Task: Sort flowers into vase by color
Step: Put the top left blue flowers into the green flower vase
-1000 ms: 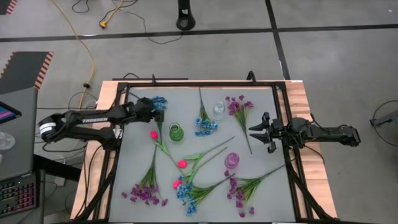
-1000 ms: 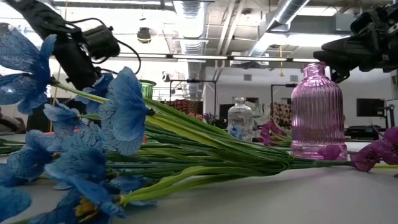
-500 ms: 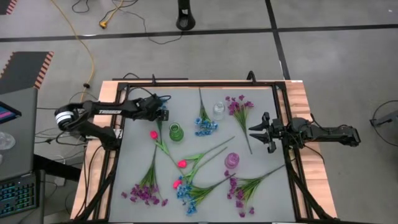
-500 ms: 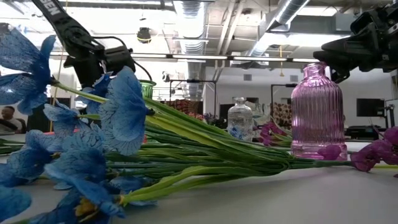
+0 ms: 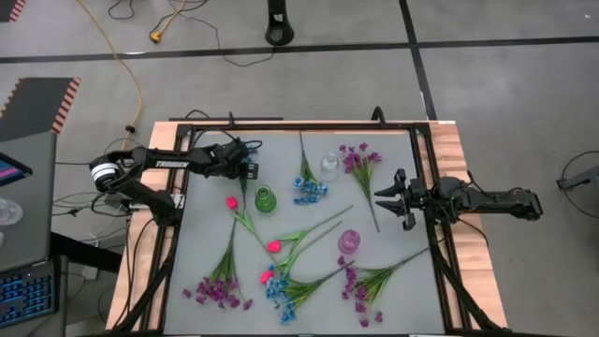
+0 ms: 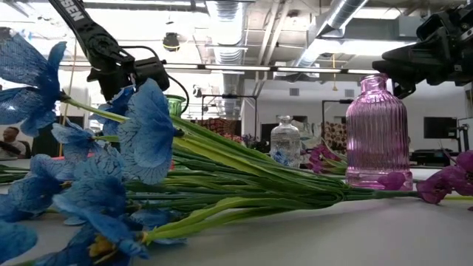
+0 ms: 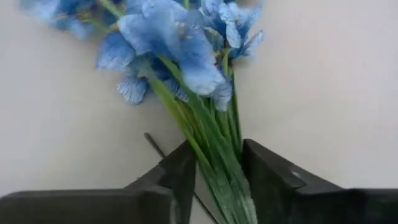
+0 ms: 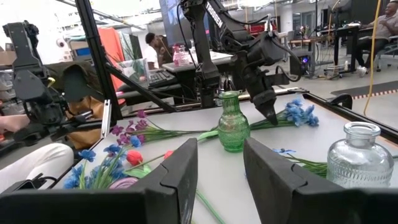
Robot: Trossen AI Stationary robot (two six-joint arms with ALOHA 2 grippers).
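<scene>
The left gripper [image 7: 214, 180] is closing on the green stems of a blue flower sprig [image 7: 180, 43], near the green vase [image 5: 266, 199] at the table's far left. If held so thinly, the stems could slip or splay and miss the vase's narrow neck. Compared with 1 second ago, this gripper has moved toward the table's middle. The right gripper [image 5: 388, 197] waits with fingers apart at the right edge.

Left gripper [image 5: 245, 167] closing; right gripper [image 5: 386, 197] fingers apart.

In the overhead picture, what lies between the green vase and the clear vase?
A blue flower sprig lies between the green vase and the clear vase, as the high view shows.
</scene>
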